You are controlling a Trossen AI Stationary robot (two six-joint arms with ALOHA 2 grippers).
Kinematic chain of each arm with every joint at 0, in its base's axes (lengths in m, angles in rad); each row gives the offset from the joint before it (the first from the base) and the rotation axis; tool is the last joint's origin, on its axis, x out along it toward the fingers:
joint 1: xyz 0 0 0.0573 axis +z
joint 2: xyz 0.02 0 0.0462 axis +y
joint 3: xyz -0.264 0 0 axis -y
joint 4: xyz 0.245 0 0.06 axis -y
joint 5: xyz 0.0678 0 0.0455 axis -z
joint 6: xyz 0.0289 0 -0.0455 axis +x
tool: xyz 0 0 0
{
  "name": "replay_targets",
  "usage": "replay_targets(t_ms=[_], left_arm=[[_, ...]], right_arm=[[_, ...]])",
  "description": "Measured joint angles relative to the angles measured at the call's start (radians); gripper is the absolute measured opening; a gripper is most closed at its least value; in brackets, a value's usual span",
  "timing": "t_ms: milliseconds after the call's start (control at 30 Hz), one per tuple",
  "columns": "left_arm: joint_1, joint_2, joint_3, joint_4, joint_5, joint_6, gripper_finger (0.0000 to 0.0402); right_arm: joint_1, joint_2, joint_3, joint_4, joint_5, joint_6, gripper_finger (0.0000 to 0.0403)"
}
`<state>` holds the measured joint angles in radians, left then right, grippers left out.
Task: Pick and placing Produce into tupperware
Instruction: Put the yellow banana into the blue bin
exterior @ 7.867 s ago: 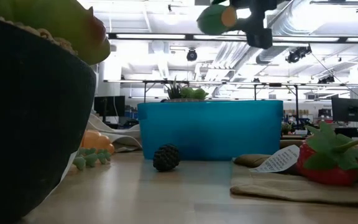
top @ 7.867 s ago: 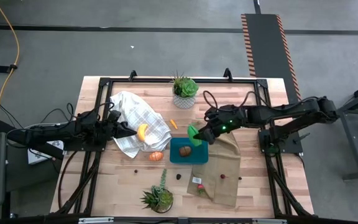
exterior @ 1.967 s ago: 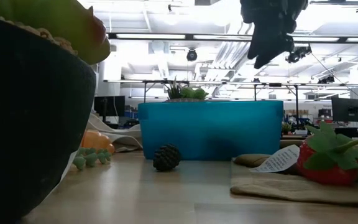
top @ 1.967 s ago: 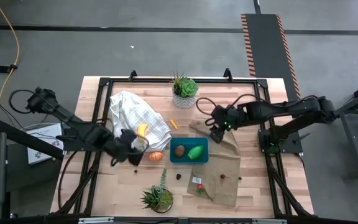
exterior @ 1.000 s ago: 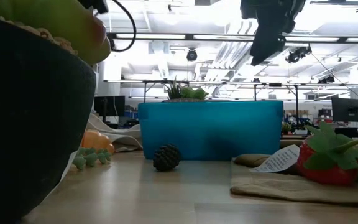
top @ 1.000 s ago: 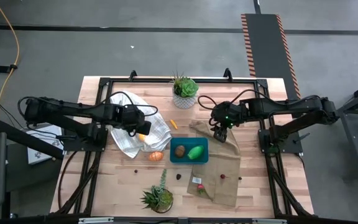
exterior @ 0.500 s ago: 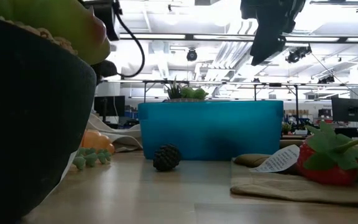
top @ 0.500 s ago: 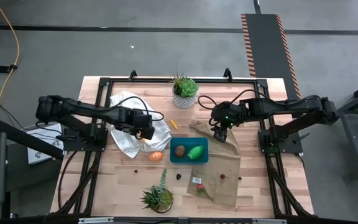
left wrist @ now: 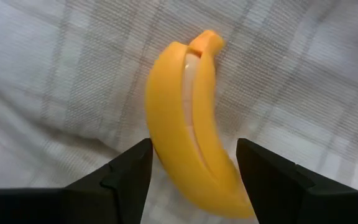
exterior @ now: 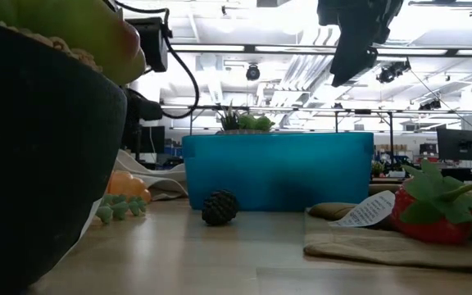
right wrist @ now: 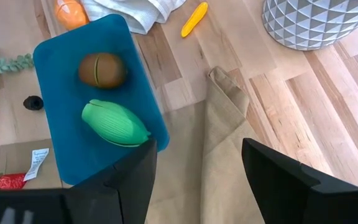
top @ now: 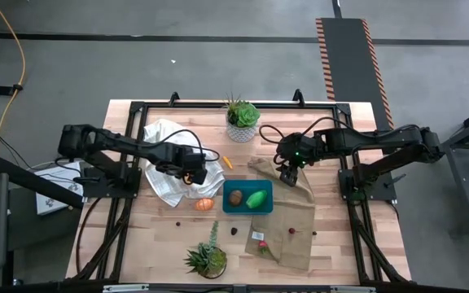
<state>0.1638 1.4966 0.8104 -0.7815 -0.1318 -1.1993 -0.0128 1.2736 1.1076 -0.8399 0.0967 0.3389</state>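
The left gripper [left wrist: 191,165] hangs low over the white checked woven cloth [top: 173,155] with its two dark fingers [left wrist: 126,168] spread wide, one on either side of the smooth yellow plastic banana [left wrist: 191,127]. The curved banana lies on the cloth between the fingers with a gap at each side; whether either finger touches it cannot be told. A pale seam runs along its length and a stubby stem juts from the far end. From above, this gripper sits at the cloth's edge nearest the table's centre.

The right gripper [right wrist: 197,168] hovers over the folded tan coarse cloth [right wrist: 229,149], just beside the shallow teal-blue plastic tupperware [right wrist: 61,53] with rounded corners, its jaws parted and empty.

Inside the tupperware lie a brown round piece [right wrist: 102,70] with a dark seam and a bright green ribbed oval piece [right wrist: 114,122], close together but apart. A round orange piece [top: 204,204] rests on the light wooden slatted table [top: 332,252] just beside the tupperware's left end, below the checked cloth. A small slim orange piece [right wrist: 194,18] lies on bare wood between the checked cloth and the white faceted plant pot [right wrist: 316,22].
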Motion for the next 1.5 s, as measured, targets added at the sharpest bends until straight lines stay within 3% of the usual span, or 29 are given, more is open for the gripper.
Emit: replay_targets(t_ms=[667,1000,1300,1500], left_arm=[[0.0,0.028,0.0,-0.004,0.002,0.002,0.0138],[0.0,0.016,0.008,-0.012,0.035,0.068,0.0156],[0.0,0.01,0.139,-0.12,0.03,0.166,0.0137],[0.0,0.011,0.24,-0.219,0.011,0.231,0.0148]], right_arm=[[0.0,0.0,0.0,-0.01,0.0,0.001,0.0227],[0.0,0.0,0.0,-0.009,0.0,0.001,0.0227],[0.0,0.0,0.0,-0.009,0.001,0.003,0.0227],[0.0,0.0,0.0,-0.009,0.0,0.003,0.0227]])
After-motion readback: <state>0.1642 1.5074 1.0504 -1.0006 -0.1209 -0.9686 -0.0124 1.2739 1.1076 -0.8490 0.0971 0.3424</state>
